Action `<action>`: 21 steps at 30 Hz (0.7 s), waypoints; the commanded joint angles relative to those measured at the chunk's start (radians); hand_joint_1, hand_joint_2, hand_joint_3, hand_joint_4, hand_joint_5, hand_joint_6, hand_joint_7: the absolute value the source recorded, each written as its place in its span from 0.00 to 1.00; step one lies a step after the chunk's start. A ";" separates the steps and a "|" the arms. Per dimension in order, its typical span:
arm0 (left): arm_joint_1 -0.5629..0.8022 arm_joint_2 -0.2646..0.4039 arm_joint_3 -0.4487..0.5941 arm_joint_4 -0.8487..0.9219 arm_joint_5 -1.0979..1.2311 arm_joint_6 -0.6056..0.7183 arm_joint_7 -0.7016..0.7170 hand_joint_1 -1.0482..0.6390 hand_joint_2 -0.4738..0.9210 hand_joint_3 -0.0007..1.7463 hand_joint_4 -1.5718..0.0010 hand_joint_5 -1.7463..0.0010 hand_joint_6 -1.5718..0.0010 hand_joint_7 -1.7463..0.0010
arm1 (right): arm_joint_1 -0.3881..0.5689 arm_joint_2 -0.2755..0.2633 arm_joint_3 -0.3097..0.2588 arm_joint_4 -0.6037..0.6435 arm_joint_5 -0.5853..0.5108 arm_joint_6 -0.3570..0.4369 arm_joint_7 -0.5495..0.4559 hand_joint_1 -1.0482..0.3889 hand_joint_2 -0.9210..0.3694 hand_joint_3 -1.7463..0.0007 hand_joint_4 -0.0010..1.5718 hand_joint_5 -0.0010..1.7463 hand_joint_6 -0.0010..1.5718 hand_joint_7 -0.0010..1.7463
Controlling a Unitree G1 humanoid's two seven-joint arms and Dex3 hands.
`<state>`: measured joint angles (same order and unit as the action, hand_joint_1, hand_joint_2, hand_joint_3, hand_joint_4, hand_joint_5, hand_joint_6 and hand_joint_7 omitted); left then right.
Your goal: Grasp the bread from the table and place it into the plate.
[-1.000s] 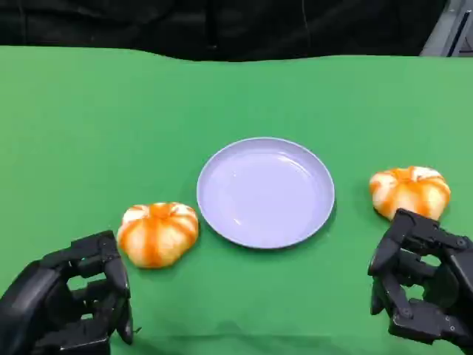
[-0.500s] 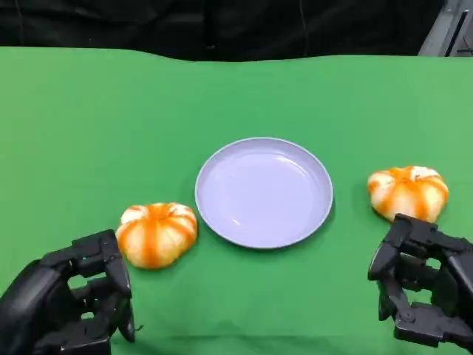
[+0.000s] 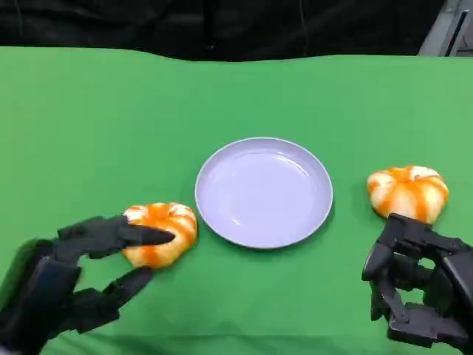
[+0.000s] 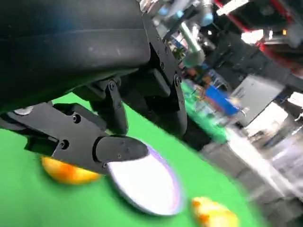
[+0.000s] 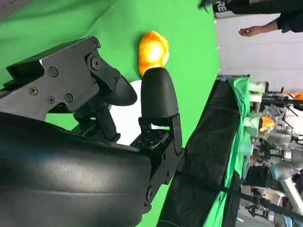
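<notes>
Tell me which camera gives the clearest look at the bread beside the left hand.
The head view: the left bread lies whole on the green cloth, with the left hand open and a finger reaching over its near edge. The left wrist view shows it blurred and partly behind a finger. The right wrist view shows a bread, but which one is unclear.

Green table (image 3: 89,111) with lilac plate (image 3: 264,192), two breads (image 3: 159,233) (image 3: 408,191).
</notes>
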<state>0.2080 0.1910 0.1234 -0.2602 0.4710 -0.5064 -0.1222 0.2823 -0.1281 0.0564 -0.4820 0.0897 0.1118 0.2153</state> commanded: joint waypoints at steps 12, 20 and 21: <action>-0.153 0.108 -0.180 -0.072 0.693 0.344 0.066 0.08 1.00 0.13 0.87 0.92 0.70 1.00 | 0.005 -0.006 -0.013 0.009 0.009 -0.052 0.019 0.71 0.21 0.37 0.51 1.00 0.41 0.93; -0.277 0.114 -0.293 0.207 0.678 0.468 0.034 0.05 1.00 0.18 0.89 0.96 0.75 1.00 | 0.016 -0.004 -0.010 -0.013 0.024 -0.035 0.023 0.71 0.20 0.37 0.50 1.00 0.41 0.93; -0.282 0.118 -0.300 0.216 0.672 0.474 0.038 0.05 1.00 0.18 0.89 0.96 0.75 1.00 | 0.016 -0.005 -0.009 -0.014 0.024 -0.034 0.023 0.71 0.20 0.37 0.50 1.00 0.41 0.93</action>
<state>-0.0496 0.2829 -0.1607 -0.0719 1.1686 -0.0520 -0.0934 0.2960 -0.1226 0.0501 -0.4802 0.1083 0.0711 0.2402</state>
